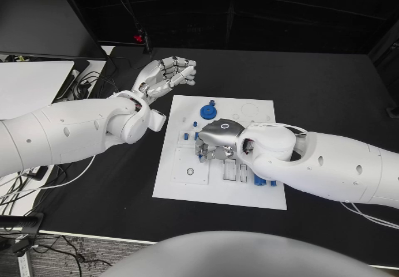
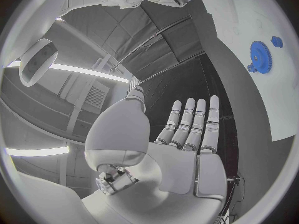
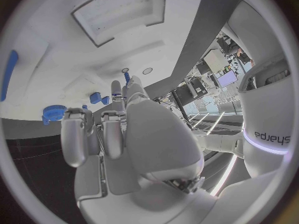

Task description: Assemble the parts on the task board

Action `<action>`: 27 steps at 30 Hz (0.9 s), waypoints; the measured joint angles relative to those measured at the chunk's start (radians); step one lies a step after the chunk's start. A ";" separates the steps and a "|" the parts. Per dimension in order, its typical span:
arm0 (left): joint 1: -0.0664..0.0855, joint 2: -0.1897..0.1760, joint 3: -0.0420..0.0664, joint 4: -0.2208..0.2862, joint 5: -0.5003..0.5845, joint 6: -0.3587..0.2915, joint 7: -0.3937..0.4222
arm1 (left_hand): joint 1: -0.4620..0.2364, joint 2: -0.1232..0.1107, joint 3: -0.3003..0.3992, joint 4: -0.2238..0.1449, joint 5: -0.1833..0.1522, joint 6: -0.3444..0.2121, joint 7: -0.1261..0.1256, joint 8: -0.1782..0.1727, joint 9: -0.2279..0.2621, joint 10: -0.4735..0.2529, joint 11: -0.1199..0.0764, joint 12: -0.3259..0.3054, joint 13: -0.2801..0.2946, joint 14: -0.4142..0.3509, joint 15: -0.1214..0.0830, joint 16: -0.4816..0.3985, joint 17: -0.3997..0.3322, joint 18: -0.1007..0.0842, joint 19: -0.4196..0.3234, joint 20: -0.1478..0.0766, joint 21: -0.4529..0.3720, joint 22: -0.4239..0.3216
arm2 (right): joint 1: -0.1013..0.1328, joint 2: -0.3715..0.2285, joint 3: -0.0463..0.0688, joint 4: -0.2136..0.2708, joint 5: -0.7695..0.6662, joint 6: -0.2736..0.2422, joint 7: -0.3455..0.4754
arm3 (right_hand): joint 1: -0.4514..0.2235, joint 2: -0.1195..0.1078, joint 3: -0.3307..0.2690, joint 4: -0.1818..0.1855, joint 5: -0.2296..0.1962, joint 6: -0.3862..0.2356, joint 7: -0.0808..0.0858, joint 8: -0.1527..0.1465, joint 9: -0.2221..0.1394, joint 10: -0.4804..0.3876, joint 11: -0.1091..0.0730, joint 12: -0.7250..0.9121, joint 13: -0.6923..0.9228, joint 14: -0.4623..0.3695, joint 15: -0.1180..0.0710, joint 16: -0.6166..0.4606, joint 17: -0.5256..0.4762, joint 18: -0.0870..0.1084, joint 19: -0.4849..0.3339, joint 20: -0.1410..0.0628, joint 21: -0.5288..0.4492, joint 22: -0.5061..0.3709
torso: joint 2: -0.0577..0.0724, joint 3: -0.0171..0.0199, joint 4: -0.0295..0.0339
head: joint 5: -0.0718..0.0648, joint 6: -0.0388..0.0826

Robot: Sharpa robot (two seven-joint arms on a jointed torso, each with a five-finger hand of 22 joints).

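2 hands of mine were over the black table (image 1: 332, 86). my left hand (image 1: 166, 74) hung above the table just off the far left corner of the task board (image 1: 249, 193), holding nothing, its fingers (image 2: 193, 122) straight and lying side by side in the left wrist view. my right hand (image 1: 218, 138) was low over the middle of the board, fingers (image 3: 93, 134) curled downward; i could not tell whether they pinched anything. a blue gear (image 1: 209, 111) lay on the board toward its far edge, left of centre, with a smaller blue piece (image 1: 211, 102) just beyond it. 2 small blue parts (image 1: 185, 137) stood near the board's left edge beside my right hand, and more blue parts (image 1: 259, 181) showed toward the near edge, partly hidden under my right forearm.
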 measured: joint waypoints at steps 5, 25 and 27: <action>0.000 0.000 0.000 0.000 0.000 0.000 0.000 | 0.000 0.000 0.000 0.000 0.000 0.000 0.000 0.000 0.000 0.000 0.000 0.000 0.000 0.000 0.000 0.000 0.000 0.000 0.000 0.000 0.000 0.000 | -0.001 0.002 0.000 -0.004 0.000 0.008 0.000 | 0.000 0.000 0.002 -0.002 0.000 0.000 0.000 0.000 0.000 0.000 0.000 0.000 0.000 0.000 0.000 0.000 0.000 0.000 0.000 0.000 0.000 0.000 | 0.000 -0.0005 0.0000 | 0.000 0.000; 0.000 -0.002 0.000 0.002 0.000 0.000 0.000 | 0.000 0.000 0.000 0.000 0.000 0.000 0.000 0.000 0.000 0.000 0.000 0.000 -0.001 0.000 0.000 0.000 0.000 0.000 0.000 0.000 0.000 0.000 | -0.006 0.008 0.000 -0.010 0.000 0.031 -0.003 | 0.005 -0.005 0.004 -0.004 -0.001 -0.004 0.003 -0.003 0.000 -0.004 0.004 -0.004 0.000 -0.002 0.002 0.000 0.000 0.000 0.000 0.007 -0.004 0.000 | 0.000 -0.0001 -0.0005 | -0.005 0.000; 0.000 -0.002 0.000 0.002 0.000 0.000 0.000 | 0.000 0.000 0.000 0.000 0.000 0.000 0.000 0.000 0.000 0.000 0.000 0.000 -0.001 0.000 0.000 0.000 0.000 0.000 0.000 0.000 0.000 0.000 | -0.006 0.009 0.000 -0.011 0.000 0.033 -0.003 | 0.005 -0.005 0.005 -0.005 -0.001 -0.006 0.005 -0.003 0.000 -0.008 0.007 -0.004 -0.001 -0.003 0.004 0.000 0.000 0.000 0.000 0.007 -0.009 0.000 | 0.000 0.0000 -0.0005 | -0.005 0.000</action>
